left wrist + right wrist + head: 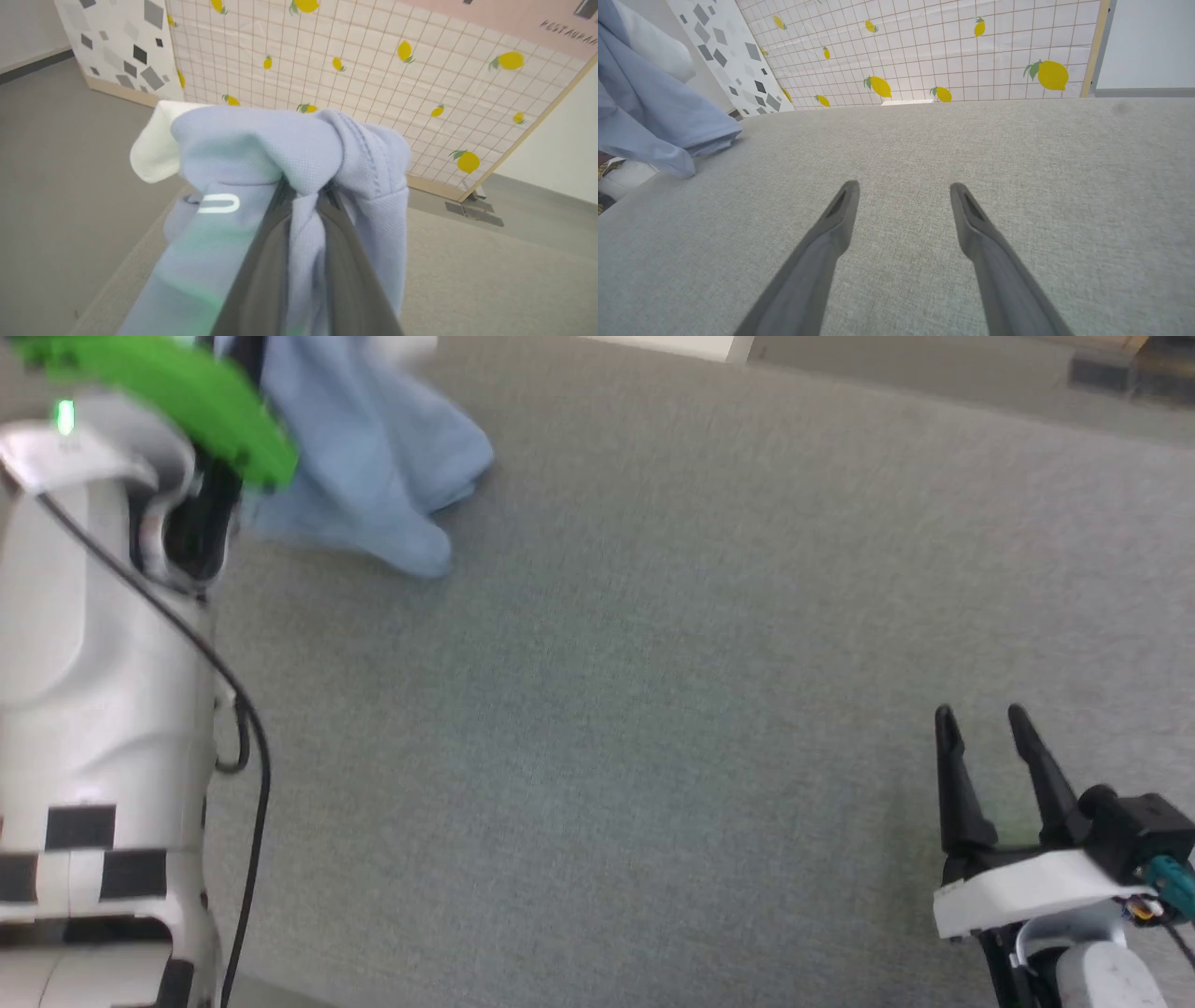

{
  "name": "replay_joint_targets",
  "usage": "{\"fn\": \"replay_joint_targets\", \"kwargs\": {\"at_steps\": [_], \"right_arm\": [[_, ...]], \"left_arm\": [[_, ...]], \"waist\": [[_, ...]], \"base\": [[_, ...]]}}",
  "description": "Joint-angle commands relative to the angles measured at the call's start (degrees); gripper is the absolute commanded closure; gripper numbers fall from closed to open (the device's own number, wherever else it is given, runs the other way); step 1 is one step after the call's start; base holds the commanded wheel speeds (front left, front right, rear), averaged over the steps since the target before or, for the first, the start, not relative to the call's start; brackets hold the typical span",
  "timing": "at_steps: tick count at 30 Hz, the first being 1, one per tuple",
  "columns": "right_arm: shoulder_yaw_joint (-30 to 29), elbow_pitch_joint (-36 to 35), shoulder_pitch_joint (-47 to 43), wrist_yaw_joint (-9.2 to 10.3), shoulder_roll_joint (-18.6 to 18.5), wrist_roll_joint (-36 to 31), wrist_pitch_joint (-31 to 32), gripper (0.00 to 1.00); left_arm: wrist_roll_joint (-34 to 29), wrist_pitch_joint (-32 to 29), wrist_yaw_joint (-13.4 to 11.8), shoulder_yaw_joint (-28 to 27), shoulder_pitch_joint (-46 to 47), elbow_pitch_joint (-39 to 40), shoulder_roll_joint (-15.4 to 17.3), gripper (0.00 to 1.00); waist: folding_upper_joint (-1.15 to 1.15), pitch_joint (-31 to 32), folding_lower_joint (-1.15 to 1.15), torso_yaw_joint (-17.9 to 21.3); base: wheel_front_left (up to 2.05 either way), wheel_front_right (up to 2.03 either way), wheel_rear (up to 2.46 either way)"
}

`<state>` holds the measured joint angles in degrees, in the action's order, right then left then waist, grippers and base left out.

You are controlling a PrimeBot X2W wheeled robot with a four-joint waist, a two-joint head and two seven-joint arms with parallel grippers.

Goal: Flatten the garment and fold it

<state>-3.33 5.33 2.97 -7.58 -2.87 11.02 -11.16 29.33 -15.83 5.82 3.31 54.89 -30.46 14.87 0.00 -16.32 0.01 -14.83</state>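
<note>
You have here one garment (373,457), one desk (653,709), two grippers, namely the left gripper (306,189) and the right gripper (981,719), each with two fingers (822,252), and two wall panels: one lemon panel (373,70), one speckled panel (121,46)

Looks like a robot test lab dressed up as a set, not a real home or kitchen tbh. The "walls" are freestanding printed panels: a grey terrazzo panel (121,42) and a tile-grid lemon panel with a pink band along the top, its lettering cut off at the edge. The lemon one has a wooden frame (434,188) and a small foot (472,198) on plain grey floor (56,154). The work surface (924,154) is big, flat and covered in grey fabric.
</note>
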Motion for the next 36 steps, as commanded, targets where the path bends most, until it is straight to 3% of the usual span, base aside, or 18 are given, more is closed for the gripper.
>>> {"fn": "replay_joint_targets", "kwargs": {"at_steps": [1, 8, 14, 22, 27, 28, 29, 30, 36], "right_arm": [[0.41, 0.95, 0.03, 0.09, 0.0, 0.67, -0.78, 0.0], [-1.28, 4.61, -0.62, 0.09, 0.0, 3.66, -2.69, 0.0], [-3.53, 5.83, -0.45, 0.09, 0.0, 3.93, -3.44, 0.0], [-4.56, 7.04, -1.36, 0.09, 0.0, 5.0, -3.75, 0.0], [-4.21, 7.03, -1.59, 0.09, 0.0, 5.42, -3.8, 0.0], [-4.14, 7.09, -1.57, 0.09, 0.0, 5.47, -3.81, 0.0], [-4.11, 7.14, -1.53, 0.09, 0.0, 5.51, -3.82, 0.0], [-4.12, 7.15, -1.46, 0.09, 0.0, 5.64, -3.82, 0.0], [-4.3, 7.07, -1.93, 0.09, 0.0, 5.74, -3.83, 0.0]], "left_arm": [[-0.22, -0.17, 0.72, 1.43, 2.3, 2.17, -0.36, 1.0], [5.04, -3.37, 1.56, 7.62, 6.1, 10.7, -4.7, 1.0], [5.94, -7.59, 1.63, 14.02, 0.54, 12.91, -5.52, 1.0], [5.56, -8.09, 1.61, 22.52, -16.3, 7.77, -8.5, 1.0], [5.79, -14.24, 0.28, 27.96, -23.37, 0.18, -9.94, 1.0], [6.11, -15.1, -0.42, 28.2, -23.93, -0.91, -10.18, 0.9], [6.37, -15.81, -1.02, 28.27, -24.21, -1.65, -10.32, 0.56], [6.72, -16.04, -1.29, 28.22, -24.21, -1.89, -10.47, 0.0], [13.18, -9.87, -2.28, 21.15, -22.38, 4.13, -11.24, 0.0]], "waist": [[0.0, 5.82, -0.01, 2.59], [0.0, 9.57, -0.01, 8.02], [0.0, 9.92, -0.01, 13.32], [0.0, 9.65, -0.01, 18.78], [0.0, 9.41, -0.01, 19.77], [0.0, 9.43, -0.01, 19.9], [0.0, 9.5, -0.01, 19.98], [0.0, 9.62, -0.01, 19.98], [0.0, 11.42, -0.01, 18.4]], "base": [[0.0, 0.0, 0.0], [0.0, 0.0, 0.0], [0.0, 0.0, 0.0], [0.0, 0.0, 0.0], [0.0, 0.0, 0.0], [0.0, 0.0, 0.0], [0.0, 0.0, 0.0], [0.0, 0.0, 0.0], [0.0, 0.0, 0.0]]}}
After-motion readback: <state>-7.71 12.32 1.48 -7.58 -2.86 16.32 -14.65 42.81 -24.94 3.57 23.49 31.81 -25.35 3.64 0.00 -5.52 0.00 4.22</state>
